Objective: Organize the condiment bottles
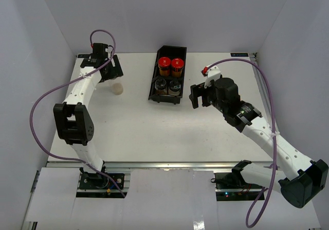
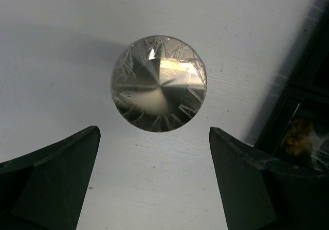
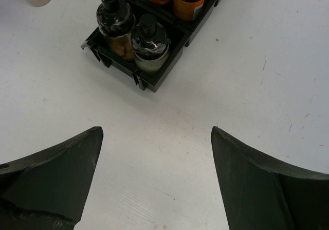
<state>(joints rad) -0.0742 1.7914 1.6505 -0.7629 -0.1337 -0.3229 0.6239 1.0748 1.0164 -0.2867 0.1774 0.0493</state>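
Hovering left of the tray, my left claw hung released beside the cream bottle on the desk. Two red-capped bottles and two dark-capped bottles stood inside the tray; my right claw hung released to its right.

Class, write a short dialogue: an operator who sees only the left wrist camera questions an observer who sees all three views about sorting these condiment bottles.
Operator: I see a grey-lidded bottle on the table between open jaws. How many bottles are in the tray?
Observer: Four. Two red-capped bottles stand in the middle compartment and two dark-capped bottles in the nearest one.
Operator: Is any compartment free?
Observer: Yes, the far compartment holds nothing.
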